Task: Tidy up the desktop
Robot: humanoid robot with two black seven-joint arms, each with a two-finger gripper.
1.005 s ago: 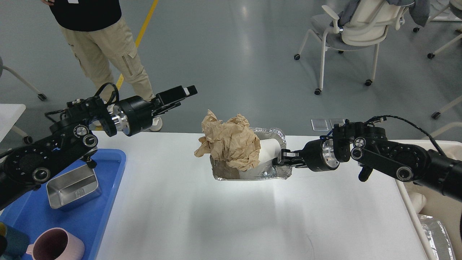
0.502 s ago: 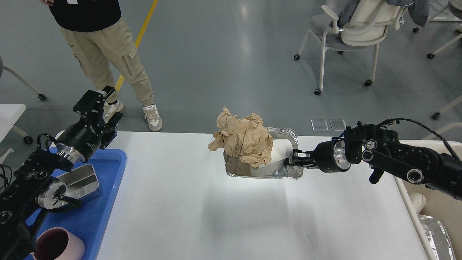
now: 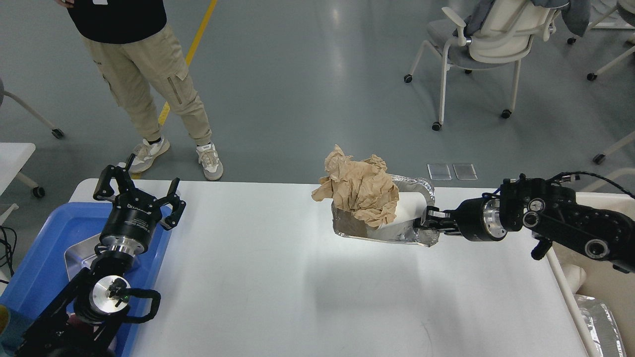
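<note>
Grey floor runs behind the desktop point(image 3: 278, 297), where a person point(image 3: 144, 74) stands at the far left and a chair point(image 3: 491, 39) sits at the far right. Taking the foil tray point(image 3: 382, 230) as my landmark: well to its left, over the blue tray point(image 3: 39, 248) at the desktop's left edge, my left gripper point(image 3: 139, 191) points level toward the back with its fingers spread wide and nothing between them. A steel pan point(image 3: 82, 248) lies in the blue tray under that arm. The foil tray itself hangs right of the desktop's middle, a shadow below it, so I judge it lifted clear. Crumpled brown paper point(image 3: 364, 196) is heaped in it, a white cup point(image 3: 407, 210) beside the paper. At the tray's right rim my right gripper point(image 3: 430, 223) is pinched on the foil. Further right, past the desktop's edge, is the cream bin point(image 3: 595, 292).

I judge the step is carrying the tray to that bin. Thin foil bends at a one-sided grip, so I should keep it level, travel slowly, and tip only once fully over the bin, lest the loose paper slide out.
</note>
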